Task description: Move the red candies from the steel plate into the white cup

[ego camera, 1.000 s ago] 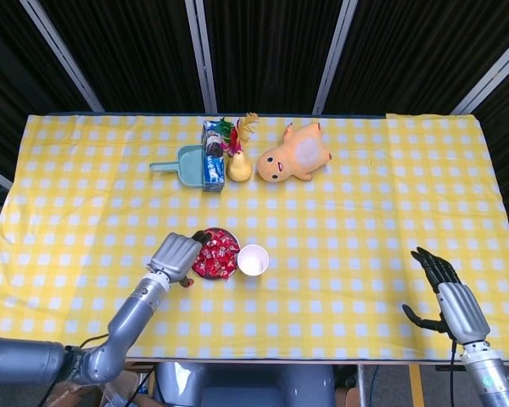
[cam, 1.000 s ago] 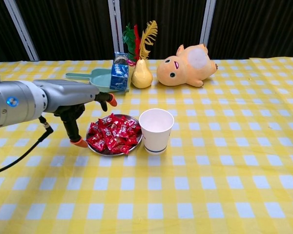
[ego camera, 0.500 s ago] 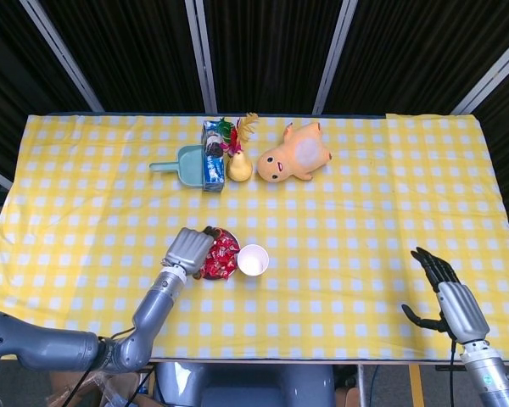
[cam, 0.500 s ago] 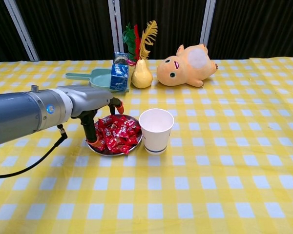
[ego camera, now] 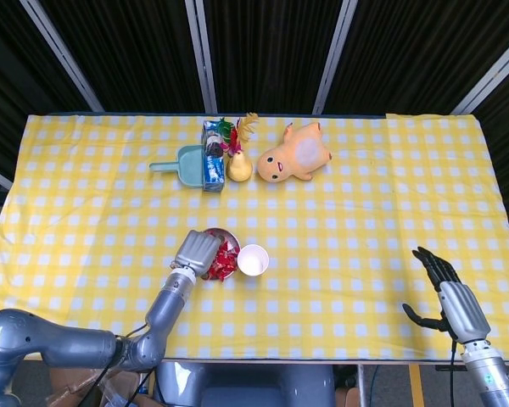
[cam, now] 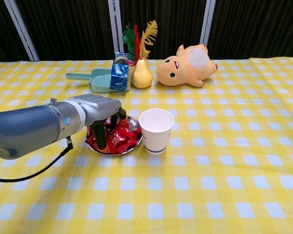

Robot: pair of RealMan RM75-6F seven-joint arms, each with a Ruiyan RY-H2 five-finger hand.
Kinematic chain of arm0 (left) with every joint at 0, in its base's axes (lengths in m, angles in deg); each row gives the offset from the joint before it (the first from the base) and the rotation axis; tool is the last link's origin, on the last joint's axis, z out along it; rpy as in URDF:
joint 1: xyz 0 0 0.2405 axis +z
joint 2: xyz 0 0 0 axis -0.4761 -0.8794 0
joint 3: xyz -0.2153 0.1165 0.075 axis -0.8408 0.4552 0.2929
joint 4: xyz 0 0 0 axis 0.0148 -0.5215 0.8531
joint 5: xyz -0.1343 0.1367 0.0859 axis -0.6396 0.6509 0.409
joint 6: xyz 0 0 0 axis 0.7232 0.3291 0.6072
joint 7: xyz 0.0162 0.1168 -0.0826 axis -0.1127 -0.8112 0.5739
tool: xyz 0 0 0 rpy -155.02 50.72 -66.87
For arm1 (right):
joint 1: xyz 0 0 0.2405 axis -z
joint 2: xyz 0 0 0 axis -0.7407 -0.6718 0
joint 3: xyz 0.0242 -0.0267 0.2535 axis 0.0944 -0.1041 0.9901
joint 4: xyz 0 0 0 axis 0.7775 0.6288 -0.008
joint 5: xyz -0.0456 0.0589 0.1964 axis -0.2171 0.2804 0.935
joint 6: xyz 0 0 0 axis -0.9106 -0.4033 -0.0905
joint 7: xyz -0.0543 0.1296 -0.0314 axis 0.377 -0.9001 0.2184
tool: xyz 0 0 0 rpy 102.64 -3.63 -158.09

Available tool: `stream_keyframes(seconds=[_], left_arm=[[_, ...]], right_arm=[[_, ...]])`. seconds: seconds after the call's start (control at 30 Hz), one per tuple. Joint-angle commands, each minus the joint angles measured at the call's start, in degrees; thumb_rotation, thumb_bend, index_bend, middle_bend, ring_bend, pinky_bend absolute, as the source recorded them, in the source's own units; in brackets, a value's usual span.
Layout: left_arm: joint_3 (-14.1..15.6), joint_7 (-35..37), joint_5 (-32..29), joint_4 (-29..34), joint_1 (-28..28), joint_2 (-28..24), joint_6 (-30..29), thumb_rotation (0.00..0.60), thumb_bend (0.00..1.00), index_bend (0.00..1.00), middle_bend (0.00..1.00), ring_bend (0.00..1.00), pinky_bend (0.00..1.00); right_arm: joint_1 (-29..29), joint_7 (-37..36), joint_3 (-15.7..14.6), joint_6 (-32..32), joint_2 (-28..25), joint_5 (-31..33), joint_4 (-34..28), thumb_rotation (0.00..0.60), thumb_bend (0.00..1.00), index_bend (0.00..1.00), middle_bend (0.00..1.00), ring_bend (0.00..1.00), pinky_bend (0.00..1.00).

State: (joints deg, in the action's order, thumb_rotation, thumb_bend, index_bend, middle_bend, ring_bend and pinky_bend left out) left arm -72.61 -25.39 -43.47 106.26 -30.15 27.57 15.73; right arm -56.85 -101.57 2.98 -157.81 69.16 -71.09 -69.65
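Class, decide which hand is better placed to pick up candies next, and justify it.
Left. The left hand has its fingers down among the red candies beside the white cup; the right hand sits open, far away.

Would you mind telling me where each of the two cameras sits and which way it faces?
Head view: high above the near table edge, looking steeply down on the whole yellow checked cloth; shows the left hand over the steel plate and the right hand at the lower right.
Chest view: low at the near edge, looking across the table toward the plush toy; only the left arm and hand show.
Both share the plate, red candies, white cup and plush toy.
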Motion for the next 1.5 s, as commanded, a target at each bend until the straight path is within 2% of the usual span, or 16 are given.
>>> stream_keyframes(seconds=[0.03,0.23,0.47,0.8,1.0,1.3,1.5], left_arm=[[0.51,0.95,1.15,-1.54,0.21,0.96,-0.02,0.600,0.36,0.46,0.55,0.77,0.86],[0.83,2.37,3.24,-3.49,0.70,1.69,-0.43,0.600,0.43,0.53,0.63,0.79,0.88],[0.15,3.33,5.78,-2.39,1.00,-0.37,-1.21,0.600,0.44,0.53,0.65,0.79,0.88],[-2.29,2.33,6.93,5.81,0.53,-7.77,-2.97,0.600,0.44,0.54,0.66,0.79,0.88],[-4.88,1.47,5.74,10.10,-1.26,-10.49,-2.99,0.600,0.44,0.54,0.66,0.79,0.88],[-7.50,-1.18,3.79,10.99,-6.32,-7.95,-2.61,0.600,0.44,0.54,0.67,0.79,0.88],[-7.63,-2.91,1.87,9.76,-9.40,-4.40,-2.88,0.600,0.44,0.54,0.67,0.79,0.88]], right_arm=[[-0.03,-0.04,0.04,0.11,-0.04,0.12,-0.05,0.600,0.36,0.00,0.00,0.00,0.00],[-0.06,0.03,0.06,0.29,-0.07,0.20,-0.22,0.600,0.36,0.00,0.00,0.00,0.00],[0.01,-0.12,0.13,0.31,-0.14,0.34,-0.35,0.600,0.36,0.00,0.00,0.00,0.00],[0.04,-0.19,0.15,0.40,-0.24,0.36,-0.54,0.600,0.36,0.00,0.00,0.00,0.00],[0.10,-0.17,0.29,0.20,-0.15,0.38,-0.66,0.600,0.36,0.00,0.00,0.00,0.00],[-0.08,-0.59,0.45,0.71,-0.21,0.80,-0.84,0.600,0.36,0.00,0.00,0.00,0.00],[-0.08,-1.09,0.50,0.86,-0.33,0.96,-0.87,0.600,0.36,0.00,0.00,0.00,0.00]])
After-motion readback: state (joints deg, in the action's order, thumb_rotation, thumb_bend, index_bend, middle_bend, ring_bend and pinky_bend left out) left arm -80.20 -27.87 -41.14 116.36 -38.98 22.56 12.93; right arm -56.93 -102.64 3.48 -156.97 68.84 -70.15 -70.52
